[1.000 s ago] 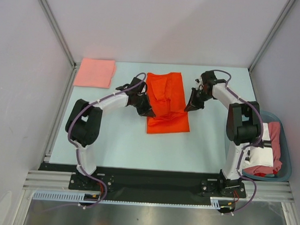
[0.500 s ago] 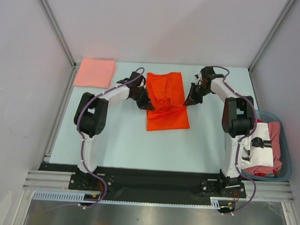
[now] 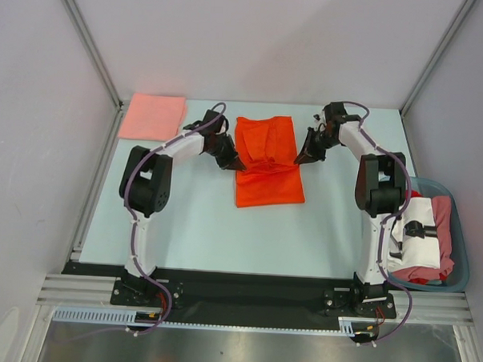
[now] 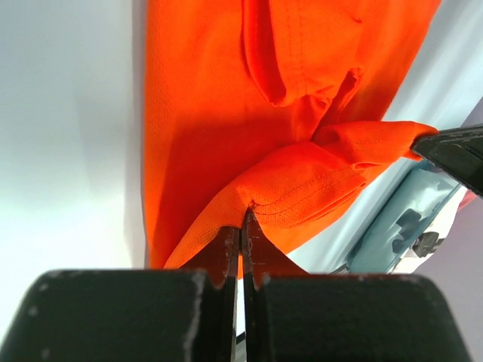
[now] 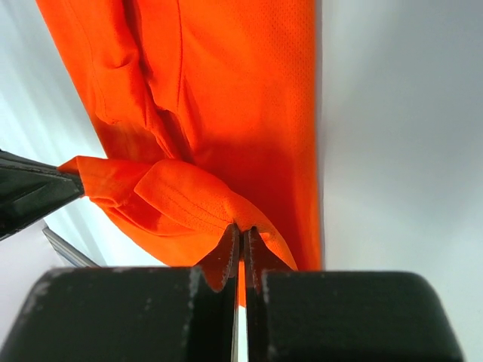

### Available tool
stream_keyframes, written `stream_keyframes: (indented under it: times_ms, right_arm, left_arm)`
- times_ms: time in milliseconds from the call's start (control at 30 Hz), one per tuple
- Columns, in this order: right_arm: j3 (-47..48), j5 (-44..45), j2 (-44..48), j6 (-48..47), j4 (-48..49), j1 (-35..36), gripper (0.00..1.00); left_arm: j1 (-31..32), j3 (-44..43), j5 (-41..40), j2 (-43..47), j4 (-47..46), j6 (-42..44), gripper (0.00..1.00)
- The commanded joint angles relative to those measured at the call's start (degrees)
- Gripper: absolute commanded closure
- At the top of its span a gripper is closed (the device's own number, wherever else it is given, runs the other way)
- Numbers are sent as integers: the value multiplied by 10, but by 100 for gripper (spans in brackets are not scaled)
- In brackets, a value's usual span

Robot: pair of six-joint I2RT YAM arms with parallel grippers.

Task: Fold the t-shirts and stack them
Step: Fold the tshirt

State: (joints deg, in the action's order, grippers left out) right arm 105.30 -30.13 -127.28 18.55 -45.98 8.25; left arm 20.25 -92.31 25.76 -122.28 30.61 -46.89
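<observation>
Both arms are on the orange-red t-shirt (image 3: pixel 268 162) in the middle of the table (image 3: pixel 192 219), where it lies as a long narrow strip running away from us with its sides tucked in. The left gripper (image 3: pixel 236 165) is clamped tight on the shirt's left edge and the right gripper (image 3: pixel 299 160) on its right edge, about halfway along the strip. On the wrist views each pair of fingers is closed flat on a raised lip of stitched cloth, and the fabric is drawn into a soft ridge between them. We read this as the end-over-end fold, the near third being carried over the middle. From above, though, we can't quite tell whether the pinched edge is the bottom hem or a fold further in. The next move calls for both grippers to travel toward the far end together and level, so the ridge doesn't skew or sag in the middle. Then they lower until the carried edge lies about midway, well short of the far edge, and only then let go. Once fully folded, the packet wants moving onto the pale salmon-pink t-shirt (image 3: pixel 152 117), folded at the far left corner. More shirts, a white one (image 3: pixel 419 241) on top, wait in the blue-green tub (image 3: pixel 462 239) at the right.
</observation>
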Motion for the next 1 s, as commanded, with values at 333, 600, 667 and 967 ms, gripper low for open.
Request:
stream_keyframes:
  times_ms: [333,600,667,967]
  right_arm:
    - [57,-19,-41,18,5,-10,98]
    - [106,18,-47,9,-24,-20,53]
    - [126,48,-41,-5,-50,-22,38]
    - [-49,68,103,-11,39,18,55]
  left_arm:
    - [-10,-50,7,-42,-10,1,99]
    - [-13,-118,-81,-11,56,57,60]
    - [-10,-127,-122,17,87,80,52]
    - [52,17,-106,163,-7,129,66]
